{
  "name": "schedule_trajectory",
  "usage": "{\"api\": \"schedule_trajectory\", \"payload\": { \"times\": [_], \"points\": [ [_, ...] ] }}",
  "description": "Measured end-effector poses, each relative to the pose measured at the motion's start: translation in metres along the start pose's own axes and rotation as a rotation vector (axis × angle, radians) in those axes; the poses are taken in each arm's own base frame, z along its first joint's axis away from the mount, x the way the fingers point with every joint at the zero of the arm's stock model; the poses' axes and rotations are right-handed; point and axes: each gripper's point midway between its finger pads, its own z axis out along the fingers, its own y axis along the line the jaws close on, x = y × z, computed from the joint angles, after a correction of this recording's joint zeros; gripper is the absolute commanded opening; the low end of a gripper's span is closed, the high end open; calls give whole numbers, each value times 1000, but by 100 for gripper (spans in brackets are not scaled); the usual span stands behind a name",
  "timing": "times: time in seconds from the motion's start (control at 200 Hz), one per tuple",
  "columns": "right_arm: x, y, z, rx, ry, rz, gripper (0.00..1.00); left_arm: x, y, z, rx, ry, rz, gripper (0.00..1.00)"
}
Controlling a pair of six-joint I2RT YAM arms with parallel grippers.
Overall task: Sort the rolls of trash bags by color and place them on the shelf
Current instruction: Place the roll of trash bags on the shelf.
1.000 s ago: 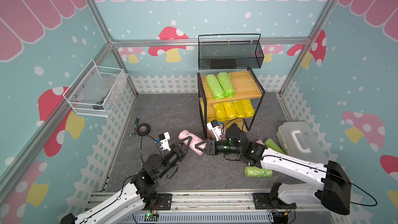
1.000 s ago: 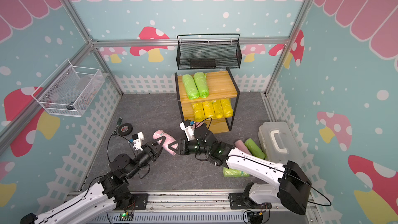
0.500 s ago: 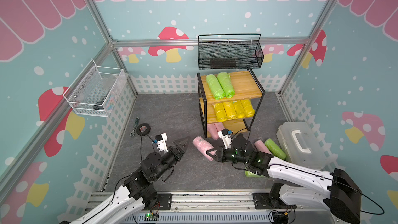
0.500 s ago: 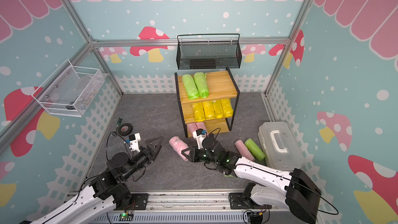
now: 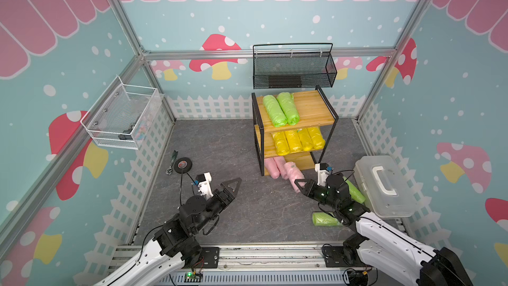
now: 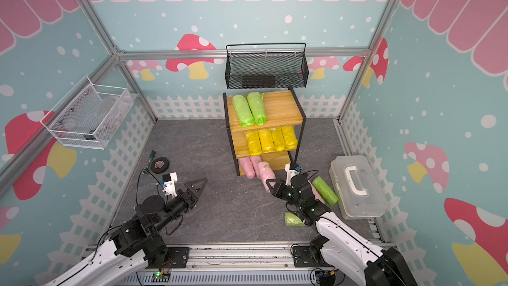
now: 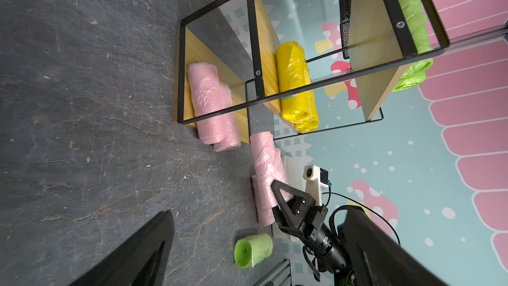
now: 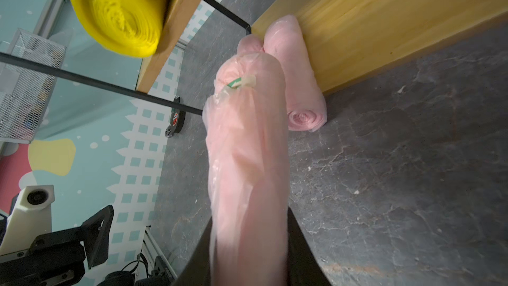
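Note:
My right gripper (image 5: pixel 301 185) is shut on a pale pink roll (image 5: pixel 293 171). The roll's far end lies at the front of the shelf's (image 5: pixel 310 105) bottom board, beside two pink rolls (image 5: pixel 273 167) lying there. In the right wrist view the held roll (image 8: pixel 247 160) runs out from between the fingers toward them. Two lime green rolls (image 5: pixel 280 108) lie on the top board and several yellow rolls (image 5: pixel 298 140) on the middle one. Two more green rolls (image 5: pixel 325 219) (image 5: pixel 354 191) lie on the floor by my right arm. My left gripper (image 5: pixel 233 185) is open and empty, mid-floor.
A black tape roll (image 5: pixel 183 165) and a small tool (image 5: pixel 171 160) lie on the floor at the left. A clear plastic case (image 5: pixel 384 185) stands at the right wall. A black mesh basket (image 5: pixel 294 70) hangs above the shelf, a white wire basket (image 5: pixel 121 116) on the left wall.
Both grippers held the pink roll mid-floor a second ago. The left one has opened, let go and drawn back. The right one has carried the roll rightward to the shelf's bottom board.

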Motion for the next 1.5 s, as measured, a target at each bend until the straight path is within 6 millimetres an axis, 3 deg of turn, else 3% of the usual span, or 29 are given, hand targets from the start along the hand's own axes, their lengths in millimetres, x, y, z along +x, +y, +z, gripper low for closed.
{"api": "schedule_trajectory", "payload": {
  "times": [0.325, 0.515, 0.675, 0.8, 0.966, 1.051, 1.141, 1.501],
  "points": [
    [-35, -34, 26, 14, -69, 116, 0, 1, 2, 1, -8, 3, 1, 98],
    [-54, -40, 47, -17, -88, 162, 0, 1, 3, 1, -15, 5, 3, 98],
    [-63, -48, 67, -35, -96, 215, 0, 2, 4, 1, -15, 6, 3, 98],
    [-59, -59, 82, -43, -88, 273, 3, 2, 5, 1, -20, 7, 7, 98],
    [-49, -77, 99, -51, -69, 353, 17, 3, 7, 2, -28, 10, 11, 98],
    [-55, -74, 104, -71, -78, 372, 43, 3, 9, 2, -36, 13, 17, 99],
    [-58, -71, 106, -82, -80, 374, 58, 4, 11, 3, -46, 17, 23, 99],
    [-62, -62, 93, 24, 14, 348, 68, 10, 22, 9, -105, 43, 58, 99]
  ]
}}
